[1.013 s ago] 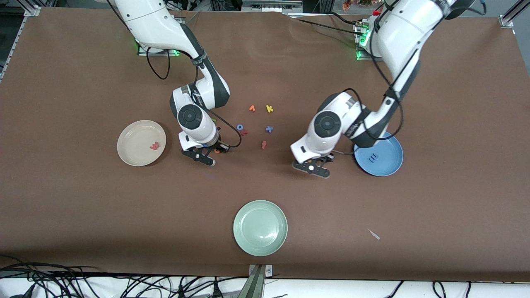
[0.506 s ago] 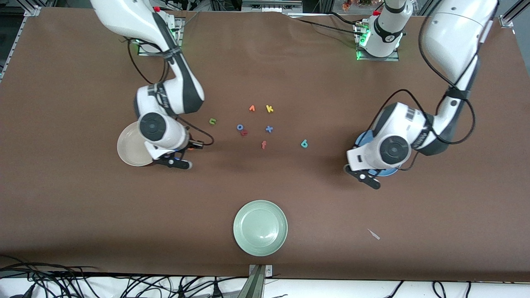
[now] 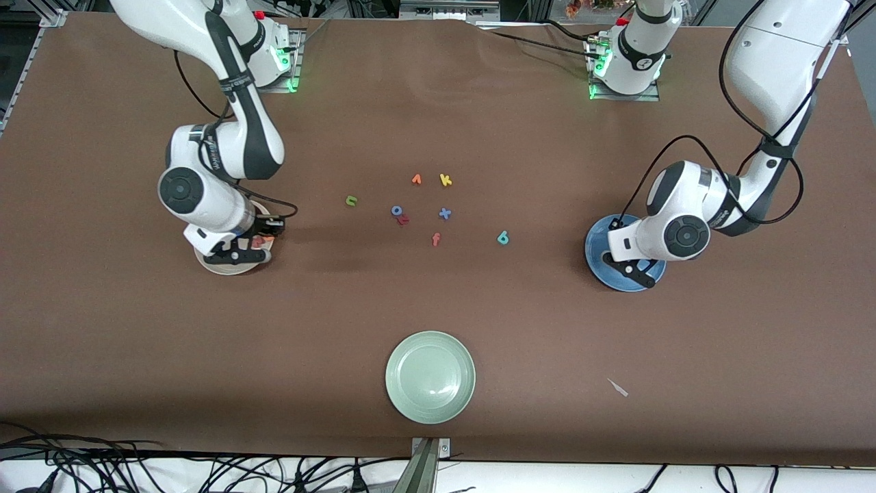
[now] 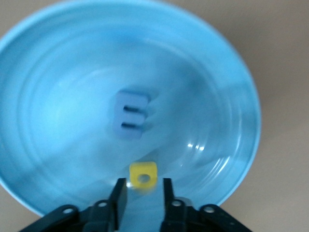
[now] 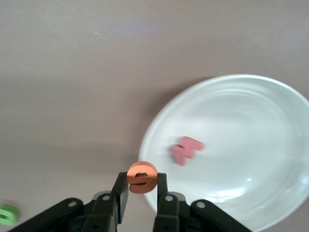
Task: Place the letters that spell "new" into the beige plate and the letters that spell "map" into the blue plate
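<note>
My right gripper (image 5: 141,180) is shut on the orange e (image 5: 142,177) and hangs over the rim of the beige plate (image 5: 251,121). The salmon-pink w (image 5: 186,150) lies in that plate. My left gripper (image 4: 141,183) stands open over the blue plate (image 4: 72,63), with the yellow a (image 4: 143,174) loose just past its fingertips and a gap on each side. The periwinkle m (image 4: 131,115) lies in the blue plate's middle. On the table between the plates (image 3: 222,269) (image 3: 593,248) lie the green n (image 3: 352,200) and the teal p (image 3: 503,237).
A cluster of other letters lies mid-table: orange v shape (image 3: 416,179), yellow k (image 3: 445,180), blue o (image 3: 397,211), blue x (image 3: 445,213), orange-red f (image 3: 436,239). A pale green plate (image 3: 430,376) sits nearer the front camera. A white scrap (image 3: 618,387) lies toward the left arm's end.
Both arms swung out from the table's middle to over their plates, the right one carrying the orange e. The left gripper's fingers have parted from the yellow a.
</note>
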You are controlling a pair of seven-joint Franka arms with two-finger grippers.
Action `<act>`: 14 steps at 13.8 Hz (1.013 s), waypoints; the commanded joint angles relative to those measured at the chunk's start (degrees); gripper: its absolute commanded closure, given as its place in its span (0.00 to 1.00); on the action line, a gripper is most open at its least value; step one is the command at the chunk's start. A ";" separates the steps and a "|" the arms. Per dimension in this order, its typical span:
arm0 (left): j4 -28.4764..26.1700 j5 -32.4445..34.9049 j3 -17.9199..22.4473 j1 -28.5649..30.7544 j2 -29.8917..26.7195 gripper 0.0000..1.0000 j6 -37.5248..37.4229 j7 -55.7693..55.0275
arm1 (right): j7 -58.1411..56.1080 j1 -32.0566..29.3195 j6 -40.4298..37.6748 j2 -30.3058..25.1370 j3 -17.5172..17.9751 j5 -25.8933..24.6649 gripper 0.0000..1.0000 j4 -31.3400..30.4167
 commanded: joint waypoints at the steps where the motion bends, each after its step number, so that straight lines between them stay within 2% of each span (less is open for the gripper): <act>1: -2.28 -0.91 -1.24 1.06 -3.69 0.00 0.28 -0.07 | -6.77 0.58 4.68 -2.82 -2.33 1.04 1.00 -5.88; 2: -1.92 -1.35 -1.85 1.06 -3.87 0.00 0.11 -0.07 | -8.10 0.58 6.53 -2.47 -2.59 1.04 0.88 -7.02; 3: -1.66 -1.44 -3.86 1.06 -4.48 0.00 -0.07 -0.33 | -7.68 0.58 6.37 -2.12 -2.68 1.13 0.36 -7.03; 4: -1.57 -1.62 -5.88 1.06 -5.01 0.00 -0.16 -1.90 | -6.89 0.58 6.02 -2.20 -2.69 1.22 0.00 -6.77; 8: 1.50 -2.85 -11.60 -1.48 -4.23 0.00 0.02 -19.54 | 5.83 1.46 -4.07 -4.48 -0.85 1.22 0.00 -2.21; 10: 3.26 -2.94 -12.05 -6.64 -1.78 0.00 1.15 -29.54 | 12.94 1.55 -4.18 -5.71 2.22 1.22 0.00 -2.20; 12: 5.45 -1.89 -11.96 -11.75 2.44 0.00 6.06 -39.66 | 20.24 1.55 -3.48 -5.98 5.65 1.22 0.00 -2.29; 14: 7.04 -0.84 -11.70 -14.66 5.43 0.00 11.24 -41.02 | 28.06 1.55 -2.52 -6.50 8.64 1.22 0.00 -2.72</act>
